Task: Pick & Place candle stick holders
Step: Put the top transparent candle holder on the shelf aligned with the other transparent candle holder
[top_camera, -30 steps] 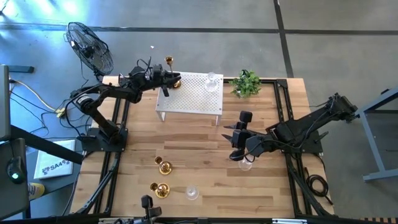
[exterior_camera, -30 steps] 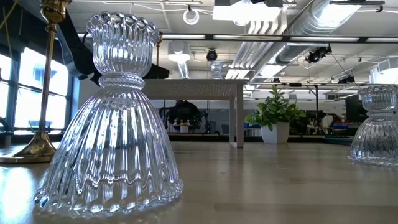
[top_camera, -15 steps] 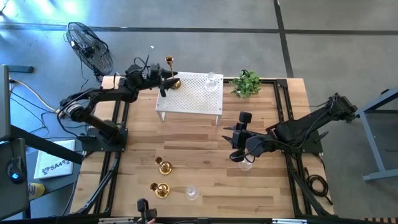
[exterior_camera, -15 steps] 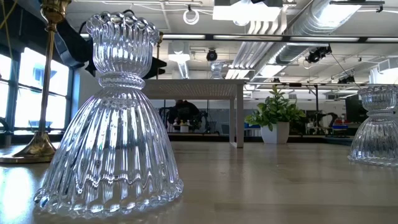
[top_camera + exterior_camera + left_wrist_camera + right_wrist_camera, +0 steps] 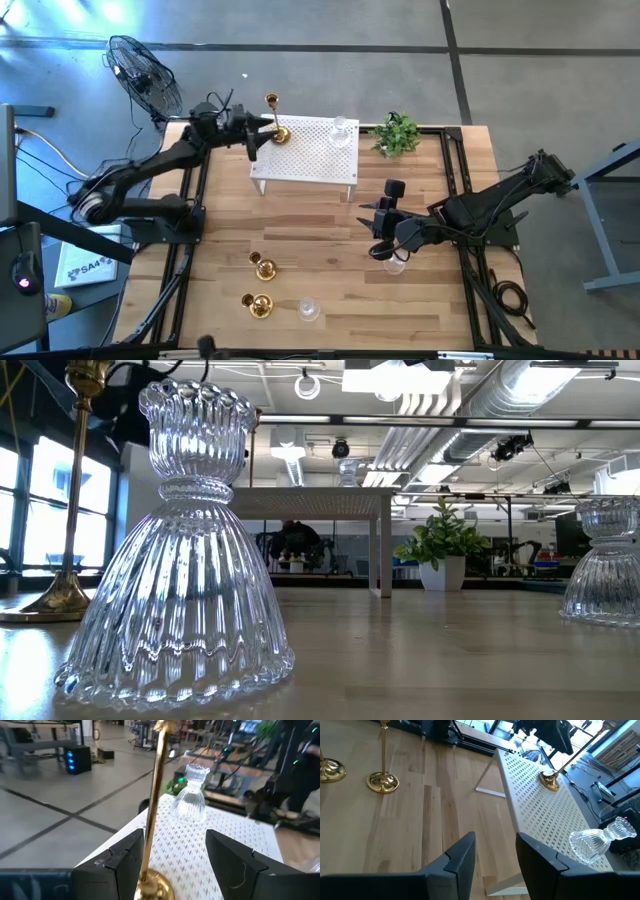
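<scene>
A wooden table [image 5: 320,215] seen from above, with a white perforated metal stand [image 5: 305,152] at its far side and two dark robot arms.

On the stand's left end stands a tall brass candle stick holder [image 5: 273,118], with a round flared base and a slim stem; a clear ribbed glass holder [image 5: 341,131] stands near the stand's right end. A small potted plant [image 5: 397,133] sits just right of the stand.

The left gripper [image 5: 172,857] is at the stand's left edge. Its fingers are parted wide on either side of the brass stem, with a clear gap only on the right finger's side, gripping nothing.

The right gripper [image 5: 492,850] hangs over mid-table with its fingers partly apart and nothing between them. A clear glass holder [image 5: 396,262] sits directly under that arm.

Near the table's front lie two more brass holders [image 5: 262,267] and [image 5: 257,304], with another glass one [image 5: 309,311] beside them.

Judging by looks, the brass holders are stiff, smooth and top-heavy, likely to tip; the slim stem low down, near the base, seems the best hold. The glass ones look heavier, slippery and breakable; the narrow waist between cup and skirt suits a gentle grip.
</scene>
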Available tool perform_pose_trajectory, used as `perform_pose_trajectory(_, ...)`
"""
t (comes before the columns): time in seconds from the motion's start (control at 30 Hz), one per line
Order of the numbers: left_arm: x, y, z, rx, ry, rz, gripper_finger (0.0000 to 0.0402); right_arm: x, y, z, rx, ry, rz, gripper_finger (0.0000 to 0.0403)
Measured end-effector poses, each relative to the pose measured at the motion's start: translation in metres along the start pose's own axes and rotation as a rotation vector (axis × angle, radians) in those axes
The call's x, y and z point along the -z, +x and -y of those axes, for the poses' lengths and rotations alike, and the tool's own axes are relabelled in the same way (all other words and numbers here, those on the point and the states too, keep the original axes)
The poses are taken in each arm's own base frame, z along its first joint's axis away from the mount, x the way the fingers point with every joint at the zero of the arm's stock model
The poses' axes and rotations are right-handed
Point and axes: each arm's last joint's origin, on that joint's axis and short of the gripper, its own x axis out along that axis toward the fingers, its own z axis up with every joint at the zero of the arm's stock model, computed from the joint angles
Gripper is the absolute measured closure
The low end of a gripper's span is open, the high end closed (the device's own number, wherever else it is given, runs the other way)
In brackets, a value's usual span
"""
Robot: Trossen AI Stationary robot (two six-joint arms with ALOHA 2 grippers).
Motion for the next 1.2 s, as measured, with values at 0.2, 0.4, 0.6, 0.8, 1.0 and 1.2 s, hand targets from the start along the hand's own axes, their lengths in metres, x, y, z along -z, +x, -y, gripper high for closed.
perform_pose_trajectory(0.2,-0.005,-0.027,0.014,-0.078,0.022,-0.088,0.0192,0.001,0.000,0.000,-0.002,0.003,-0.005,0.0269)
perform_pose_trajectory(0.4,-0.011,-0.038,0.022,-0.042,0.047,-0.076,0.0192,0.000,0.000,0.000,-0.003,0.004,-0.004,0.0269)
perform_pose_trajectory(0.6,-0.008,-0.040,0.029,0.213,0.071,-0.089,0.0192,0.000,0.000,-0.001,-0.017,0.030,-0.005,0.0269)
perform_pose_trajectory(0.8,-0.001,-0.043,0.037,0.466,0.020,-0.125,0.0192,0.000,0.000,-0.002,-0.063,0.032,-0.006,0.0269)
perform_pose_trajectory(1.0,0.004,-0.043,0.048,0.599,0.011,-0.153,0.0192,0.000,0.000,-0.002,-0.065,0.034,-0.006,0.0269)
perform_pose_trajectory(1.2,0.009,-0.040,0.071,0.702,-0.026,-0.225,0.0192,0.001,0.000,-0.003,-0.103,0.035,-0.008,0.0269)
